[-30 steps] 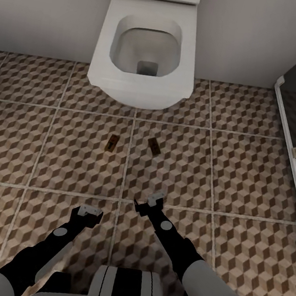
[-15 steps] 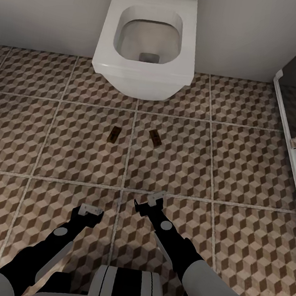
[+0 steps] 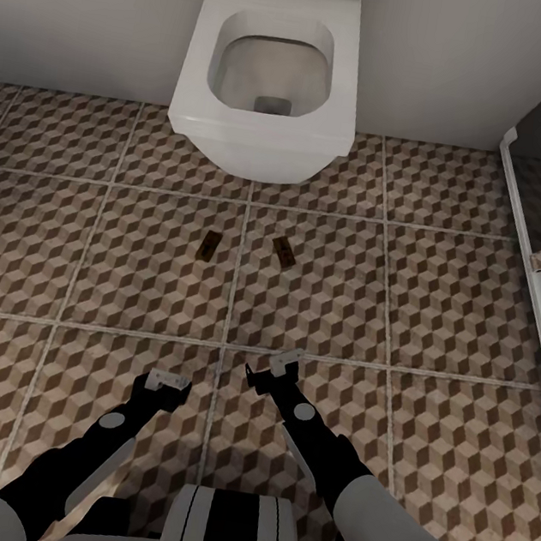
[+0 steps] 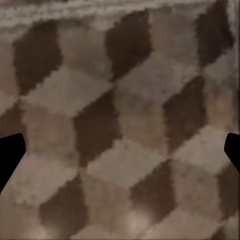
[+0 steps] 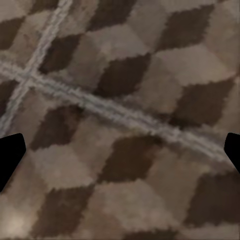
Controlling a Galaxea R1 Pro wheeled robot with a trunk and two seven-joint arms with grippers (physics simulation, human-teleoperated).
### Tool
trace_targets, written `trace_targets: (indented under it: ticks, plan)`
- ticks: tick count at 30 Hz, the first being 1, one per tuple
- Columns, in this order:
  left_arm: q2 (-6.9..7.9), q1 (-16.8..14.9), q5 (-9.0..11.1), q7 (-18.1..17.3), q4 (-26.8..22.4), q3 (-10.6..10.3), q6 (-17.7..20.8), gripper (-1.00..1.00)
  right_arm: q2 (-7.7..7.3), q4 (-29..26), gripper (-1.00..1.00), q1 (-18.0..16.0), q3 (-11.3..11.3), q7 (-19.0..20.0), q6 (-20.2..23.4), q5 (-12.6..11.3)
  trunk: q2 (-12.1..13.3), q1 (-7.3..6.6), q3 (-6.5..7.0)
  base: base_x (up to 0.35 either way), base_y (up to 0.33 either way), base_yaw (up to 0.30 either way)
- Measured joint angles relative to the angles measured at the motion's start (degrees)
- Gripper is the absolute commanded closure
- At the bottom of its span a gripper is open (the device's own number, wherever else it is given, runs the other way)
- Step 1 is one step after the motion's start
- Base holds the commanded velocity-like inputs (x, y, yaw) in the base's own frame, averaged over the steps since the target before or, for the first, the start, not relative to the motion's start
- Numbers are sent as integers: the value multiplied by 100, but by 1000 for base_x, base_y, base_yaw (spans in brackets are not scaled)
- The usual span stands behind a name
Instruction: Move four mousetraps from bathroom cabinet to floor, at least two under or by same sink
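The bathroom floor (image 3: 437, 313) spreads below you, toilet (image 3: 267, 88) at top centre. Two mousetraps lie mid-frame, the left mousetrap (image 3: 208, 246) and the right mousetrap (image 3: 285, 251), both pointing roughly up-frame. Your right gripper (image 3: 276, 368), spread and empty, sits just below the right one, nearer than your left gripper (image 3: 168, 381), likewise spread and empty.
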Motion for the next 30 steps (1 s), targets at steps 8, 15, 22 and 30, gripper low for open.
trace_targets:
  ticks: [8,15,22,30]
  plan:
    - [0,0,-1,2,-31,8,16,-100,-22,-11,-100,0,7,0,0,0,9,-18,154,0,0,0]
    - [14,0,-1,2,11,10,18,-100,-37,-12,-100,0,9,0,0,1,19,-36,310,0,0,0]
    - [143,5,4,-4,202,20,-27,-100,-164,6,-100,0,7,-9,-256,-3,28,-54,465,0,0,0]
    - [495,24,10,-18,328,23,-47,-100,-412,24,-100,13,5,-23,-510,-21,39,-75,642,0,0,0]
